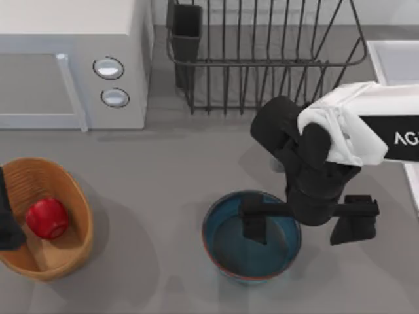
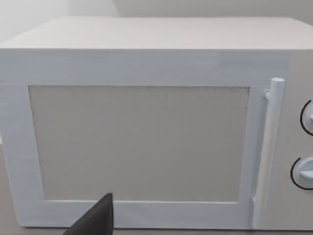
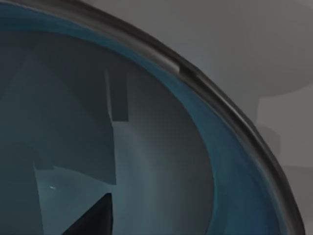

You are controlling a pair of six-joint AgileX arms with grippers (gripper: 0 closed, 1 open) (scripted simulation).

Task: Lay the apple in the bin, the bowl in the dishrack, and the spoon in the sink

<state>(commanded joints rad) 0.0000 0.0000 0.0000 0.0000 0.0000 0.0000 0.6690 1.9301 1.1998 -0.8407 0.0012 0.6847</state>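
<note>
- You have the table [image 1: 170,190], a plain grey surface, carrying everything else in the top view.
- You see the white microwave [image 1: 72,65] at the back left, door handle and two round knobs facing forward; in the left wrist view its door [image 2: 139,142] faces the camera squarely.
- The dishrack [image 1: 262,59] stands at the back centre, dark upright bars, with the black cutlery cup [image 1: 188,33] at its left corner. Nothing lies in the part of it you can see.
- The sink [image 1: 393,59] shows as a pale basin with a raised white rim at the right edge, behind the right arm.
- The bin [image 1: 78,216] sits at the front left, well apart from the bowl.
- The bowl [image 1: 222,252] rests on the table at front centre, in front of the dishrack and well apart from it. The right wrist view looks straight into its teal-grey inside [image 3: 122,147].
- The right gripper [image 1: 304,222] hangs over the bowl's right rim with its fingers spread apart: one finger [image 1: 255,226] is inside the bowl, the other outside the rim. It holds nothing.
- The left gripper [image 1: 8,222] sits at the left edge, beside the bin; you cannot tell whether it is open or closed.
- The apple [image 1: 47,218] lies inside the bin, near its middle.
</note>
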